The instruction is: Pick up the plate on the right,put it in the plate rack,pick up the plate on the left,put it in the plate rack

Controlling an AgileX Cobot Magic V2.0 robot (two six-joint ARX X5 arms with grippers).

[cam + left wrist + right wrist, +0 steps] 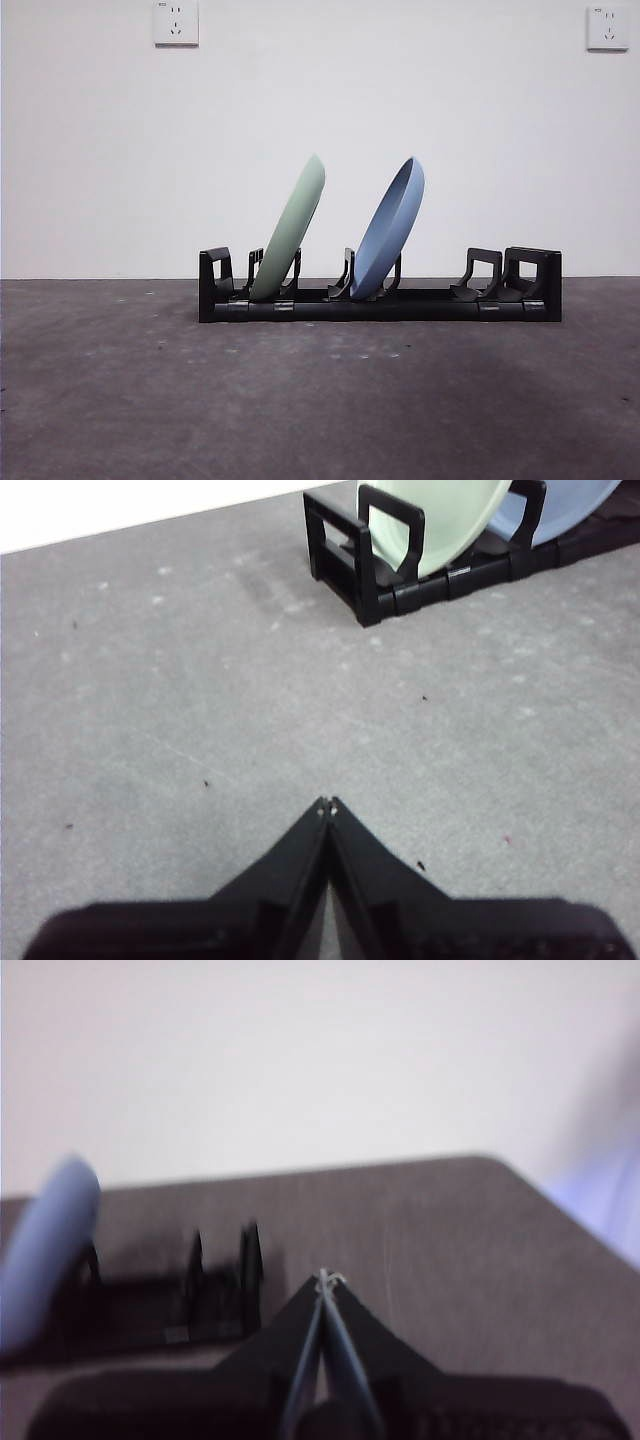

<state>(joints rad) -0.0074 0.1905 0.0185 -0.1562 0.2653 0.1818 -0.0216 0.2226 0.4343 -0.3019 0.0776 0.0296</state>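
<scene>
Left gripper (328, 805): jaws closed, empty, over bare table, nearer the green plate (290, 228). Right gripper (325, 1280): closed, empty. Both plates, green and blue plate (390, 225), lean in plate rack (380, 300); task appears complete.

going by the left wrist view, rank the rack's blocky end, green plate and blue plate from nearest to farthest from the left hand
From the shut left hand:
1. The plate rack, its blocky end nearest across the bare table.
2. The green plate, standing in the slot just behind that end.
3. The blue plate, beyond the green one, partly hidden by it.
</scene>
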